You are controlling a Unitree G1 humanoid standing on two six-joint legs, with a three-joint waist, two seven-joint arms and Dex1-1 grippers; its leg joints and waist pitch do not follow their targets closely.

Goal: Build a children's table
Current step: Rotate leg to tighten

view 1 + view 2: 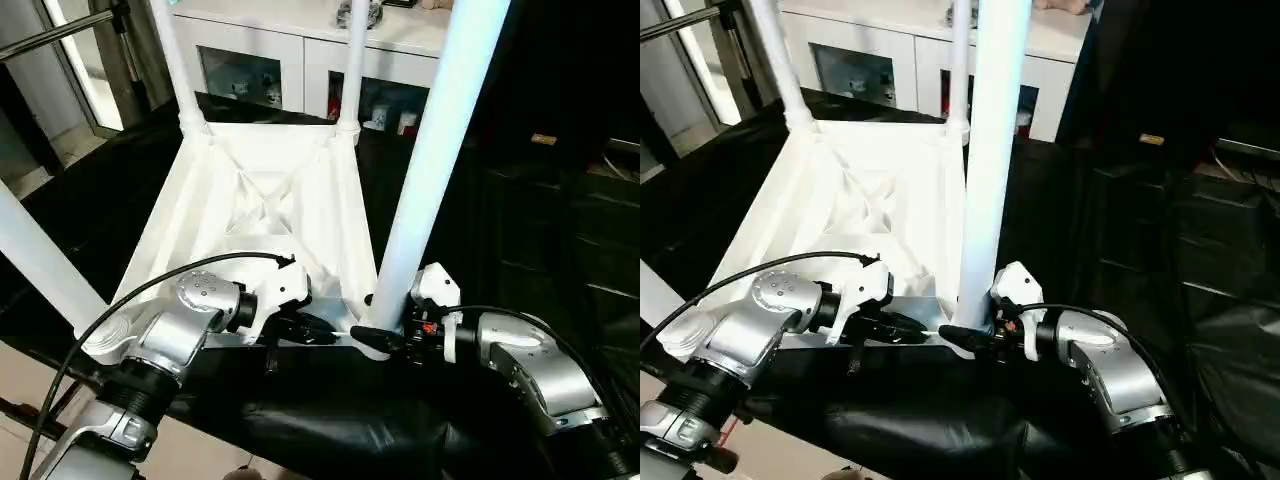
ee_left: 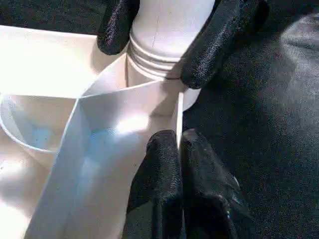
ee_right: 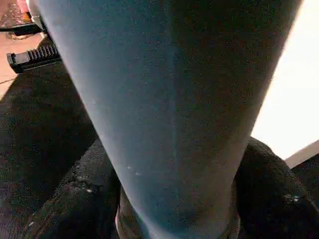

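The children's table lies upside down on black cloth, its ribbed white underside (image 1: pixel 250 190) facing up. Two far legs (image 1: pixel 357 60) stand in their corner sockets, and another leg (image 1: pixel 40 260) rises at the near left. The near right leg (image 1: pixel 430 150) stands in its socket. My right gripper (image 1: pixel 375 335) is closed around the base of that leg, one finger (image 2: pixel 219 40) on each side just above the socket. My left gripper (image 2: pixel 179 164) is shut, pinching the thin near rim of the top right beside that socket.
A white cabinet (image 1: pixel 260 60) with glass doors stands behind the table. Black cloth (image 1: pixel 520 220) covers the surface to the right and in front. A metal stand (image 1: pixel 60 30) and bare floor lie at the far left.
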